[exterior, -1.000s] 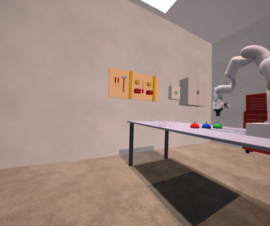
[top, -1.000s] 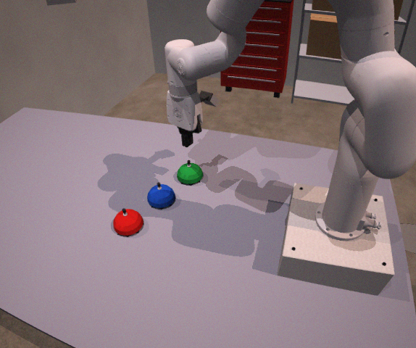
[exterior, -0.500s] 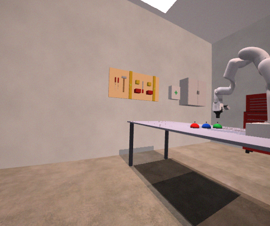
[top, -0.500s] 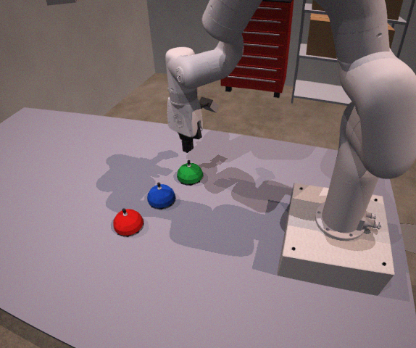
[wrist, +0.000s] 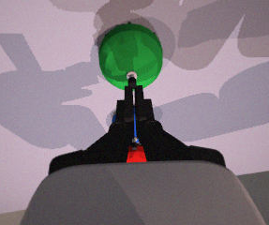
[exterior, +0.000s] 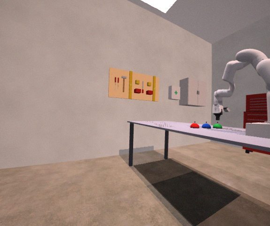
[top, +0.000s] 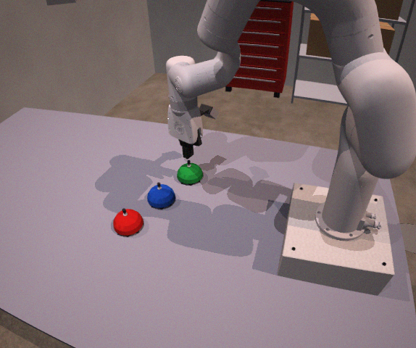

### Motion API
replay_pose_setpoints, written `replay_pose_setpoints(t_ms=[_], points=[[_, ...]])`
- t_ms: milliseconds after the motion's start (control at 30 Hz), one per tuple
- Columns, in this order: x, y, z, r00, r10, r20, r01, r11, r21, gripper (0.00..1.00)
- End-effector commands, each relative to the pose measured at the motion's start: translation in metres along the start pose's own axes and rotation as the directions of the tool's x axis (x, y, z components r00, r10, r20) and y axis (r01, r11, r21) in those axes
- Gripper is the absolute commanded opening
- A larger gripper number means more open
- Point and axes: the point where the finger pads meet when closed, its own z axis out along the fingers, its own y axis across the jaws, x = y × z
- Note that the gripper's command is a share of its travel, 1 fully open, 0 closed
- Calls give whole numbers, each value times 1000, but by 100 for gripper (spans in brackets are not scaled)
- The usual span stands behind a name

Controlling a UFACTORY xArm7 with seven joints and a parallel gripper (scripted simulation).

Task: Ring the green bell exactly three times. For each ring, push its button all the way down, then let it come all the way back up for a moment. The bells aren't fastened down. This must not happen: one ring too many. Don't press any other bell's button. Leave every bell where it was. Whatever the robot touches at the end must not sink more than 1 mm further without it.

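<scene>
The green bell (top: pixel 190 174) (exterior: pixel 217 125) (wrist: pixel 130 53) stands on the grey table (top: pixel 51 262), last in a row of three. Its small black button (top: pixel 188 163) (wrist: pixel 132 77) sticks up from the dome top. My gripper (top: pixel 188 154) (exterior: pixel 217 118) (wrist: pixel 133 97) is shut and empty, pointing straight down. Its fingertips hang right above the green bell's button, with a small gap showing in the top view. In the wrist view the fingertips line up with the button.
A blue bell (top: pixel 161 196) (exterior: pixel 206 125) and a red bell (top: pixel 127 222) (exterior: pixel 194 125) stand in a row to the front left of the green one. The arm's base block (top: pixel 335 243) stands on the table at the right.
</scene>
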Motion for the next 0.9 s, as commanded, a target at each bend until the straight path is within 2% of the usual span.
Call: replay_pose_setpoints(t_ms=[0,867], points=[[0,-2,5,1000,0,1,0,1000,5,0],[0,-2,11,1000,0,1,0,1000,5,0]])
